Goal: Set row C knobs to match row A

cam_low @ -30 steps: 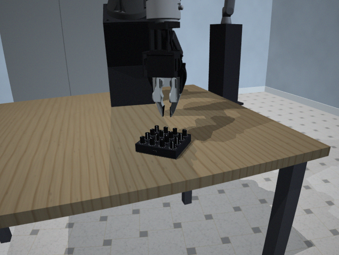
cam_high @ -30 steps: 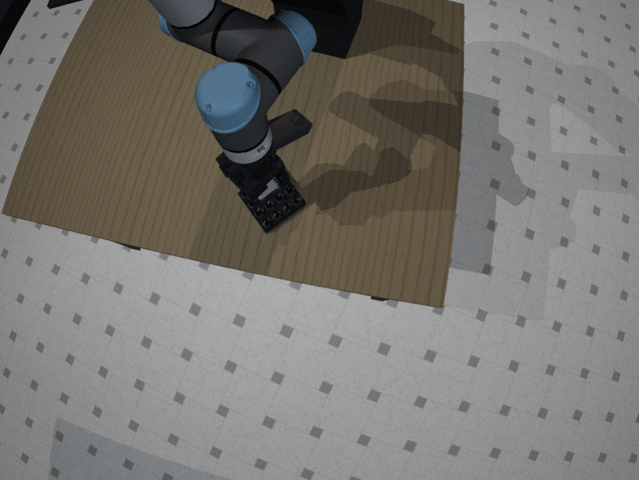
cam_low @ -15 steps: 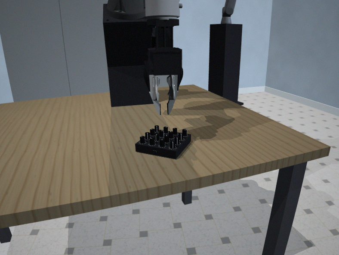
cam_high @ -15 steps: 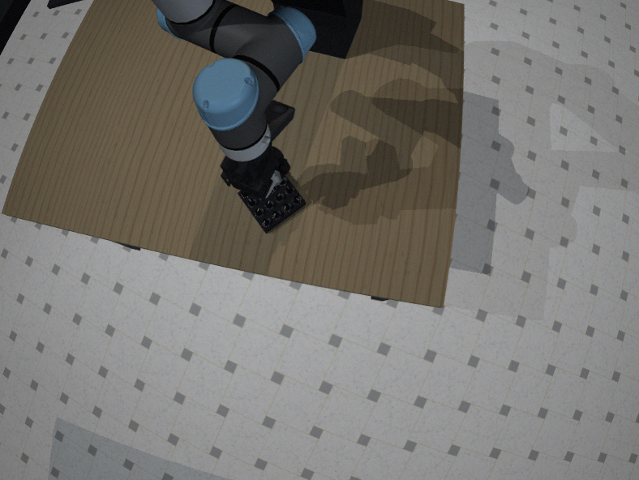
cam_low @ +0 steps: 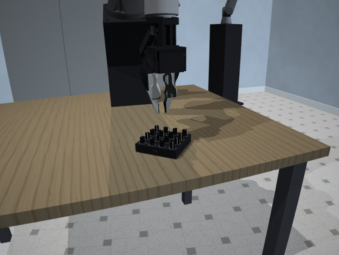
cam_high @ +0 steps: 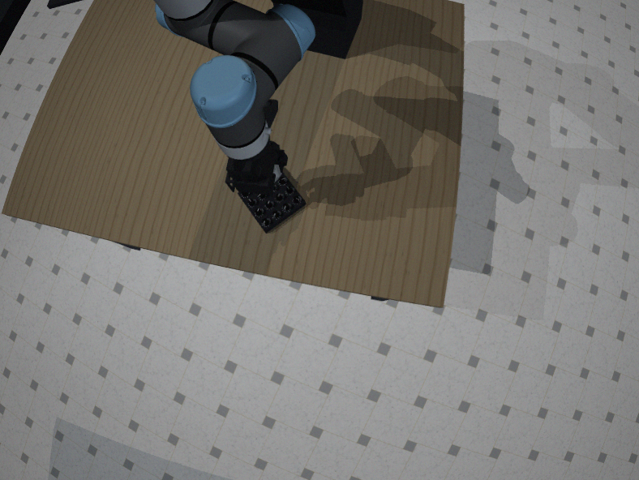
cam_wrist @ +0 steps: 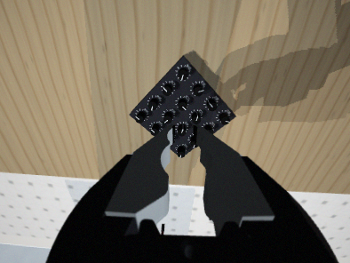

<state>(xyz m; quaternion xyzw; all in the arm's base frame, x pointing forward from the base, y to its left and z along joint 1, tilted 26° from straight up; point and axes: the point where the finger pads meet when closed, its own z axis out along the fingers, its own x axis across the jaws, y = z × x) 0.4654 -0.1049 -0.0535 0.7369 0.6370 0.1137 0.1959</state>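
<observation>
The front edge of the wooden tabletop (cam_high: pixel 155 129) (cam_low: pixel 54 164) (cam_wrist: pixel 49 89) is nearest in the exterior view, with a dark leg (cam_low: pixel 285 203) under its right front corner. Pale floor tiles (cam_high: pixel 289 362) (cam_low: pixel 153 219) with small grey squares show below.

Beyond that edge sits the black knob box (cam_high: pixel 268 212) (cam_low: pixel 164 153) (cam_wrist: pixel 175 95), flat on the wood and set askew to the sides. It is much closer to the front edge than to the rear one, and a little nearer the right edge than the left. Its socket (cam_low: pixel 154 151) faces the front edge, and the row A knobs (cam_low: pixel 161 142) stand upright along that side. The pointer marks are too small to compare row C with row A reliably.

Above the box hangs the gripper (cam_high: pixel 276 175) (cam_low: pixel 161 112) (cam_wrist: pixel 184 126), pointing down and clear of every knob. Its jaws are slightly open, a narrow gap between the tips, and it holds nothing.

A broad shadow (cam_high: pixel 371 165) (cam_low: pixel 208 126) falls from beside the box toward the right edge. Farther back, the arm's black pedestal (cam_low: pixel 126 87) stands toward the rear edge. Past the right rear corner rises another dark pedestal (cam_low: pixel 217 60), before a blue wall (cam_low: pixel 252 16).
</observation>
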